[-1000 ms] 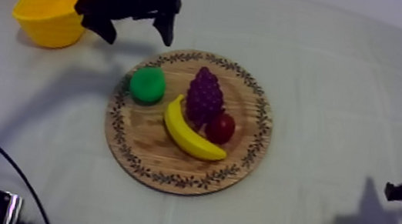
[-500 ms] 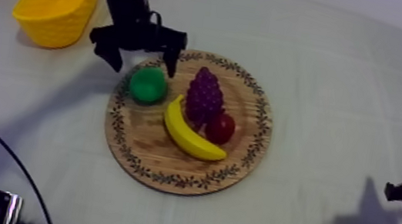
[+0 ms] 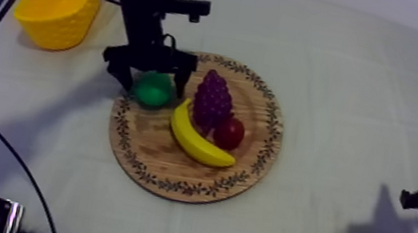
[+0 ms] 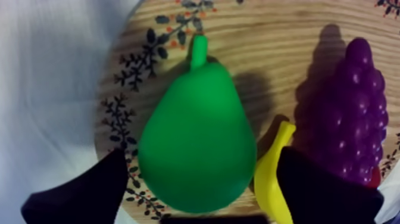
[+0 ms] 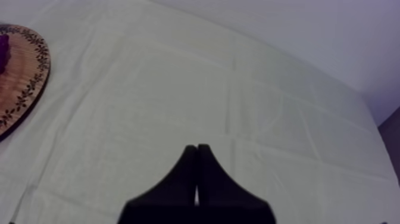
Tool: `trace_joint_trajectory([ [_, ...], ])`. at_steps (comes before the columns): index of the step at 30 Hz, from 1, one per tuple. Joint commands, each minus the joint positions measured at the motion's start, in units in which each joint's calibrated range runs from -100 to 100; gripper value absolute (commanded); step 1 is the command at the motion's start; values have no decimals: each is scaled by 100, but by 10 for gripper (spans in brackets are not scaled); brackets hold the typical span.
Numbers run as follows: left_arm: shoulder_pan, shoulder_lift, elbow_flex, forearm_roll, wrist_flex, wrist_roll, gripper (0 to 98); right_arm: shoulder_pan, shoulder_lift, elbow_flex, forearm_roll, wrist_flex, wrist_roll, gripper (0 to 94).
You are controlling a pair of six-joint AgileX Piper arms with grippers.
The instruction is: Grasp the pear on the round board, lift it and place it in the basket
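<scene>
**Pear on the board, left gripper open around it**

The wooden board (image 3: 149, 142) lies near the middle of the table (image 3: 347, 84) and carries all the fruit. The pear (image 3: 153, 90) rests on its side at the board's edge nearest the yellow basket (image 3: 54, 19), with its stem pointing toward the patterned rim. The banana (image 3: 197, 136) lies just beside the pear, and the wrist view shows its tip close to the pear's wide end. The bunch of grapes (image 3: 213, 98) sits against the banana, and the small red fruit (image 3: 229, 132) is tucked between the grapes and the banana.

The basket stands on the cloth at the far left, apart from the board. The left arm crosses its opening, so I cannot tell what is inside.

The left gripper (image 4: 199, 199) hangs over the pear with its fingers (image 4: 83, 190) spread, one on each side of the fruit, not closed on it. The right gripper (image 5: 196, 179) is over bare cloth, well away from the board, its fingers pressed together on nothing.

Count: one basket, one board, one pear, one banana, one bunch of grapes, one small red fruit.
</scene>
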Motion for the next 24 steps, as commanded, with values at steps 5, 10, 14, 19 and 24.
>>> trace_joint_trajectory([
  [5,22,109,-62,19,-87,-28,722,0,0,-2,-1,3,-2,4],
  [10,18,121,-32,40,-154,-34,625,0,0,-2,-1,3,-2,4],
  [14,26,128,-27,25,-164,-19,575,0,0,-2,-1,3,-2,4],
  [19,29,90,-20,16,-162,-16,557,0,0,-2,-1,3,-2,4],
  [24,41,-230,-49,-6,-11,7,559,0,0,-2,-1,3,-2,4],
])
